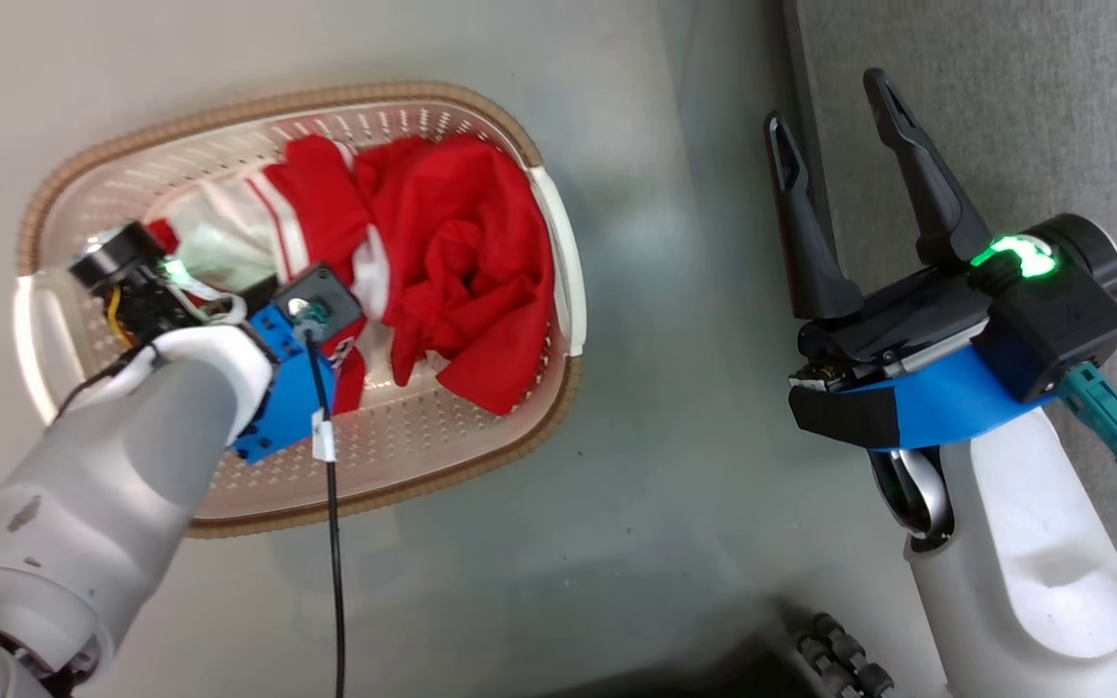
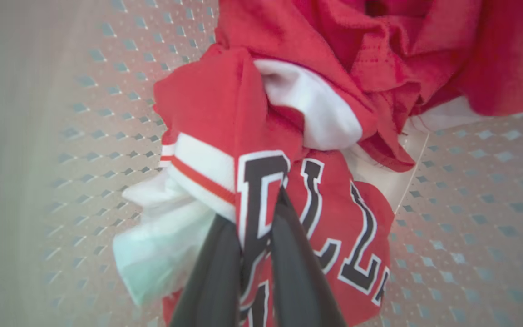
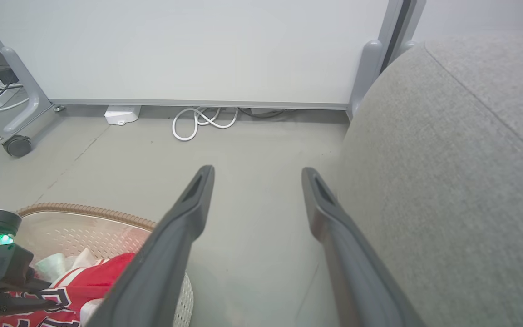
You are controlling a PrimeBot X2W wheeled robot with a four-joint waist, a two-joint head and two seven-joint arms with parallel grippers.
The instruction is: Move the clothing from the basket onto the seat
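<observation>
The clothing (image 1: 462, 252) is a red heap with white trim lying in the cream perforated basket (image 1: 277, 102), which stands on the floor at the left. My left arm reaches down into the basket. In the left wrist view my left gripper (image 2: 254, 206) is shut on a fold of the red jersey (image 2: 343, 218) with black-and-white lettering; a plainer red garment (image 2: 334, 36) lies behind it. My right gripper (image 1: 830, 105) hangs open and holds nothing, over the floor beside the grey seat (image 1: 1005, 116). The seat (image 3: 447, 159) fills the right of the right wrist view.
A white panel (image 3: 198, 50) on castors (image 3: 16, 145) stands beyond the basket, with a white cable (image 3: 198, 120) coiled at its foot. Bare grey floor (image 1: 675, 291) separates the basket from the seat. My own base (image 1: 840, 659) shows at the bottom.
</observation>
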